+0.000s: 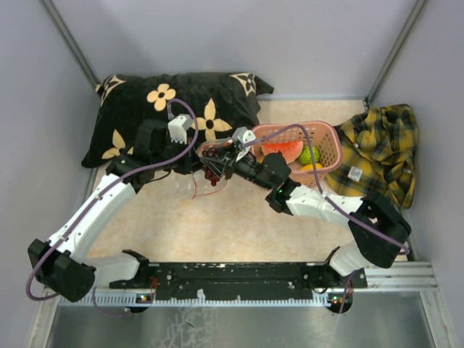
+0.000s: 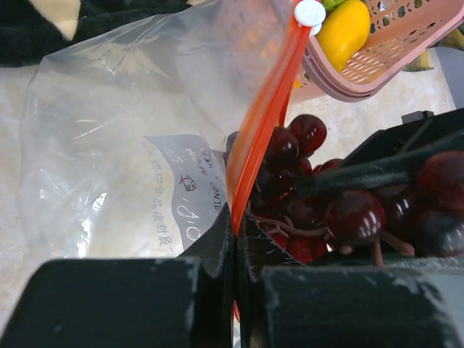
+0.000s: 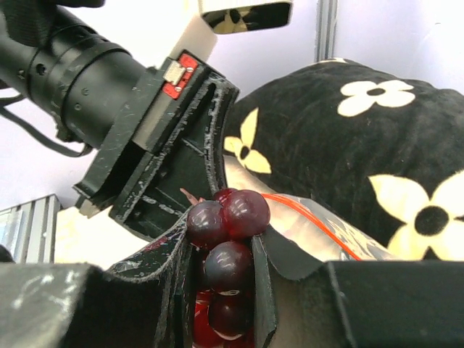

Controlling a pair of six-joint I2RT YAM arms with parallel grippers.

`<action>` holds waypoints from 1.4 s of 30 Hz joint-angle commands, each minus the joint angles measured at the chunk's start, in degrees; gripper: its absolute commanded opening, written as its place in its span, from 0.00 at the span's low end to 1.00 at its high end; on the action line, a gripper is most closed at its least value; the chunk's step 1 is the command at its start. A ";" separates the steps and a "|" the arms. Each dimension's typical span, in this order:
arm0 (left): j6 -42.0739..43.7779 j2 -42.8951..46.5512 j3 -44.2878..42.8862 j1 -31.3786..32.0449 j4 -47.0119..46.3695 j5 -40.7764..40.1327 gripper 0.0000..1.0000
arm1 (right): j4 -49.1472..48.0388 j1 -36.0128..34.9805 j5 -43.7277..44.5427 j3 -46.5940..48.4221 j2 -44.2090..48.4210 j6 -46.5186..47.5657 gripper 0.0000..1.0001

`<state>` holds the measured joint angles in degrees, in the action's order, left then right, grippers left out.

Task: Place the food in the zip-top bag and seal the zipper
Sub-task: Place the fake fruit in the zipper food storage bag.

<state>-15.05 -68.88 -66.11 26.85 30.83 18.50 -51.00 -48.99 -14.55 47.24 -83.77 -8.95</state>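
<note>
The clear zip-top bag (image 2: 123,145) hangs by its red-orange zipper strip (image 2: 262,123), with a white slider (image 2: 309,12) at the far end. My left gripper (image 2: 237,225) is shut on that strip and holds the bag's mouth up (image 1: 197,154). My right gripper (image 3: 221,250) is shut on the dark purple grape bunch (image 3: 228,246) and holds it right at the bag's mouth (image 1: 216,168), beside the left fingers. The grapes also show in the left wrist view (image 2: 319,210). A watermelon slice (image 1: 281,151), a green fruit (image 1: 309,154) and an orange piece (image 1: 312,167) lie in the pink basket (image 1: 330,141).
A black flowered pillow (image 1: 174,109) lies behind the bag. A yellow plaid shirt (image 1: 380,152) lies at the right, against the basket. Grey walls close in left and right. The black rail (image 1: 232,279) with the arm bases runs along the near edge.
</note>
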 commanded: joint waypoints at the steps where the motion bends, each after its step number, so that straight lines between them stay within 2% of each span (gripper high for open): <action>1: -0.42 -0.85 0.21 -0.38 -1.53 0.86 0.00 | -2.01 -0.47 -3.95 3.42 3.76 4.07 0.00; 5: -0.42 -1.41 0.06 -0.31 -1.23 0.85 0.00 | 3.80 -0.45 -8.37 6.77 5.54 7.49 0.00; 14: -0.42 -1.70 0.12 -0.39 -1.21 1.67 0.00 | 5.10 -0.40 -16.50 8.22 4.83 8.54 0.00; 19: -0.42 -1.05 0.11 -0.33 -1.25 2.22 0.00 | 8.90 -0.05 -15.26 8.95 3.20 11.11 0.00; 28: -0.36 -0.85 0.45 -0.43 -2.35 5.92 0.00 | -1.12 6.66 -12.96 3.04 -1.34 3.43 0.00; 36: -0.26 -0.24 0.72 -0.56 -2.70 4.74 0.00 | 2.44 7.06 -9.02 3.46 -4.36 1.52 0.00; 39: -0.42 -0.29 0.72 -0.58 -2.73 4.72 0.00 | 6.36 7.09 -9.12 3.97 -3.83 1.88 0.07; 42: -0.42 -0.29 0.76 -0.59 -2.72 5.26 0.00 | 13.70 7.02 -9.50 6.75 -3.95 2.68 0.28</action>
<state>-15.27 -70.17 -65.78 26.57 30.35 22.61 -42.68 -41.93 -24.91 50.15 -88.73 -6.66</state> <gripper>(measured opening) 0.008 0.279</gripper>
